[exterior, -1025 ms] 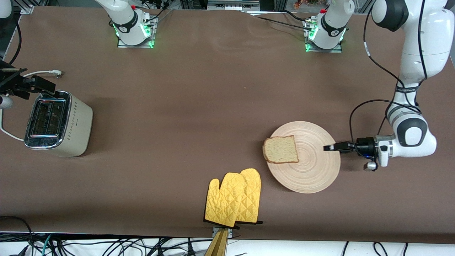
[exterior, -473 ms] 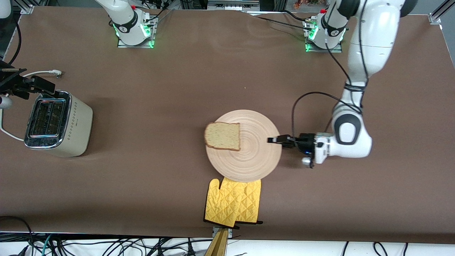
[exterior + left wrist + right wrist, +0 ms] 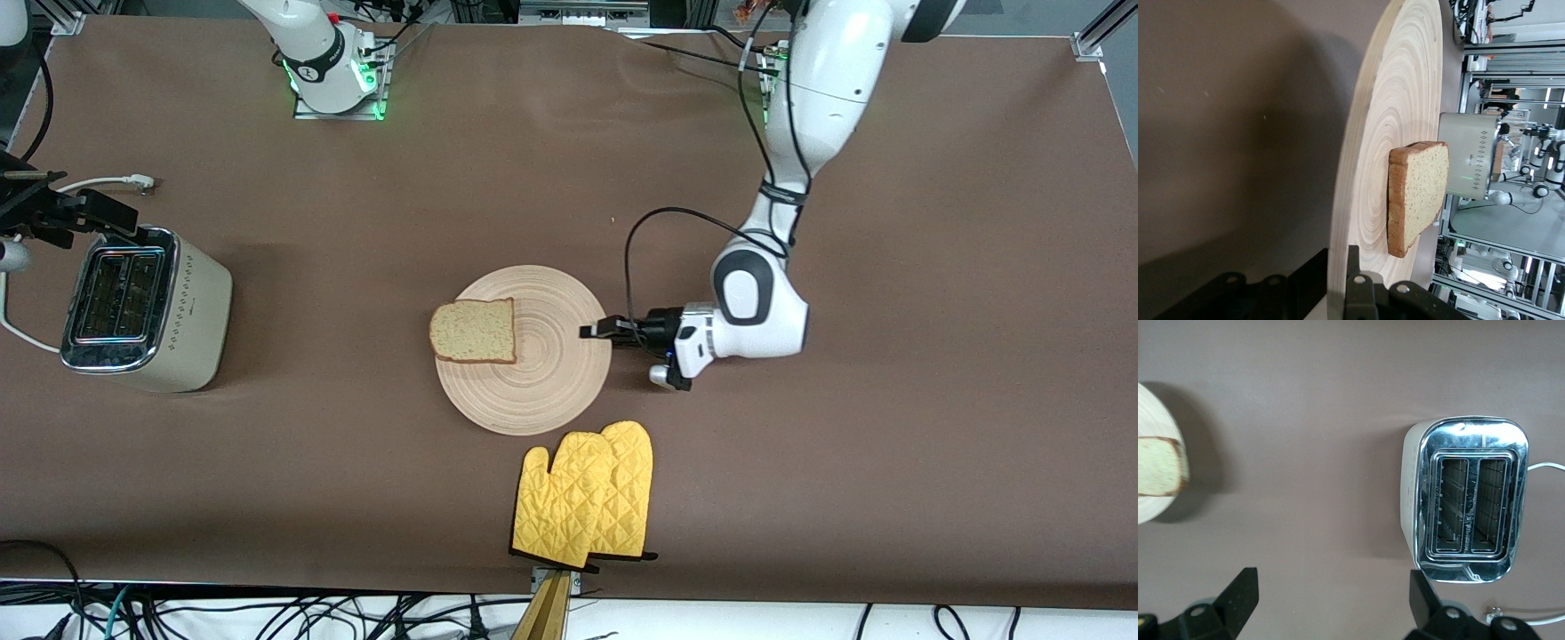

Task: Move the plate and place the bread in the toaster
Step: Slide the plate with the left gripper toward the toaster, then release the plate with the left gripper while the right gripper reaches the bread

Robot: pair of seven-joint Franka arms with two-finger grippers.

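Left gripper clamped, right gripper spread

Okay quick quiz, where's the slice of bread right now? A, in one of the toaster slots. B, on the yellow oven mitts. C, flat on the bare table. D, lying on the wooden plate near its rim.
D: the bread lies on the plate, at the rim toward the toaster.

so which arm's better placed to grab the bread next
Right, probably. The right claw hangs open above the table by the toaster, free to reach the bread. The left claw is shut on the plate rim.
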